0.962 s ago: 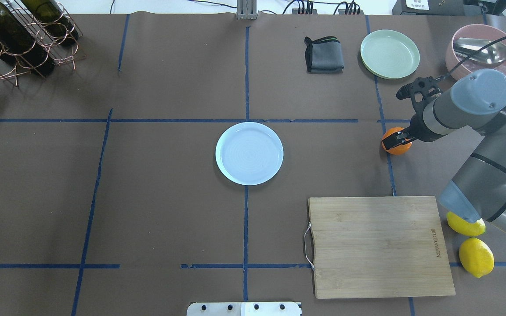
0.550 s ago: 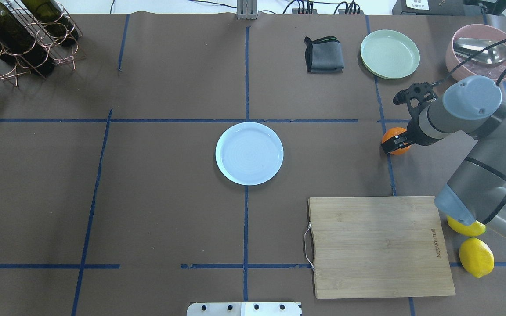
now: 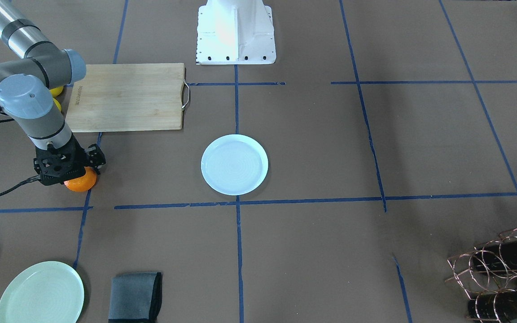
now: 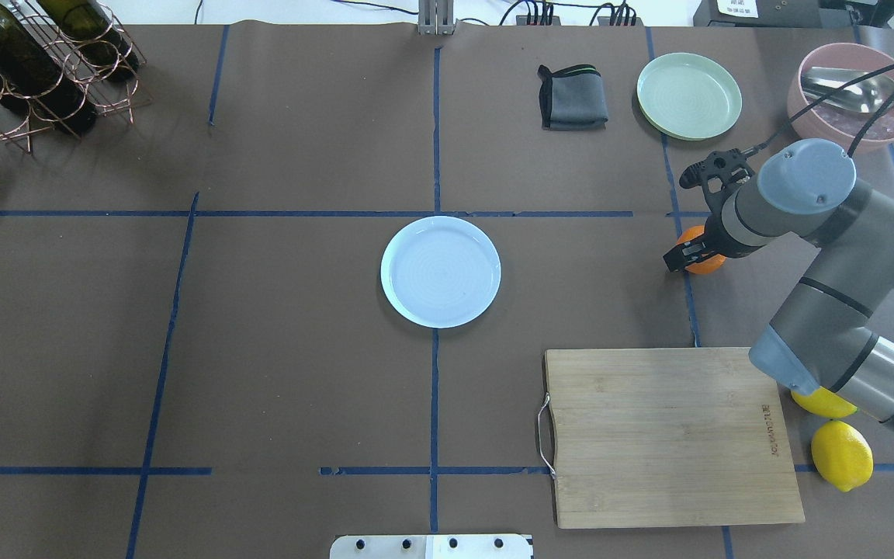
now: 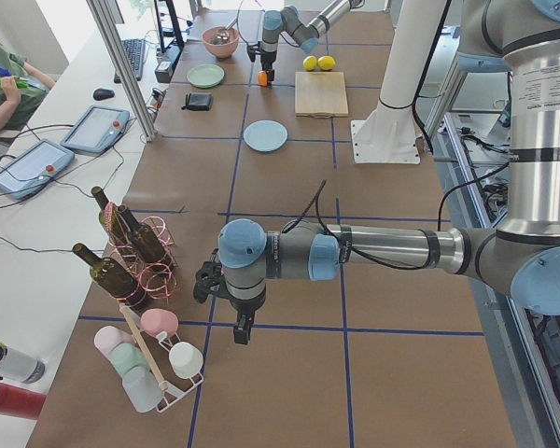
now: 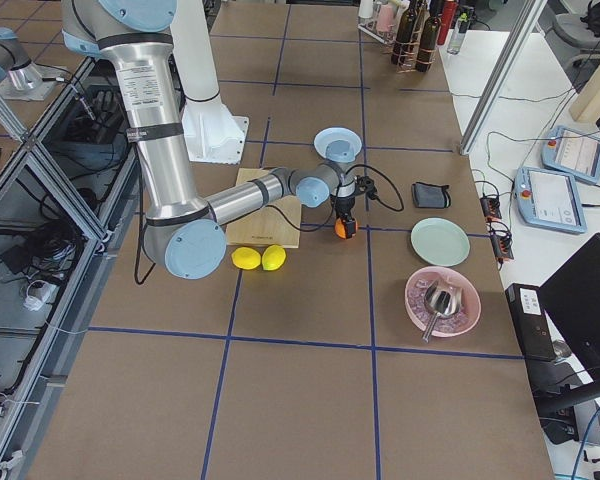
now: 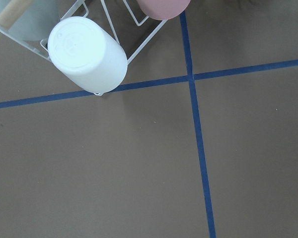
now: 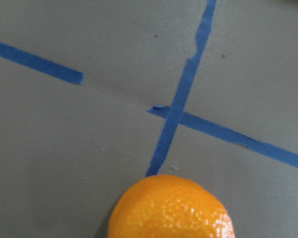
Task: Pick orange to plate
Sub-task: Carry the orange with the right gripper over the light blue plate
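Right gripper [image 4: 691, 255] is down at the orange [image 4: 709, 262], with the black gripper body right over the top of it. The front-facing view shows the same, the gripper [image 3: 67, 172] covering only the upper part of the fruit [image 3: 80, 181]. I cannot tell whether the jaws are clamped on the orange or just straddling it, because no view shows the fingers clearly. The right wrist camera shows the orange [image 8: 171, 208] at the bottom edge, centred, by a crossing of blue tape lines [image 8: 181, 109].

The orange is at a blue tape line on the robot's right side of the table, well apart from the white plate [image 4: 441, 271]. The plate sits at table centre with nothing on it.

The left gripper [image 5: 240, 334] shows only in the exterior left view, pointing down near a cup rack [image 5: 154, 359], and I cannot tell its jaw state. The left wrist camera sees brown table, tape and an upturned white cup [image 7: 87, 54].

Other items:
- A bamboo cutting board [image 4: 672, 435] lies near the robot, with two lemons [image 4: 841, 454] just beside its right edge, one partly under the arm.
- A pale green plate [image 4: 689, 95] and a folded grey cloth [image 4: 572, 97] are at the far side.
- A pink bowl [image 4: 800, 101] with a metal spoon [image 4: 858, 89] sits in the far right corner.
- A copper wine rack [image 4: 36, 70] with bottles is at far left.
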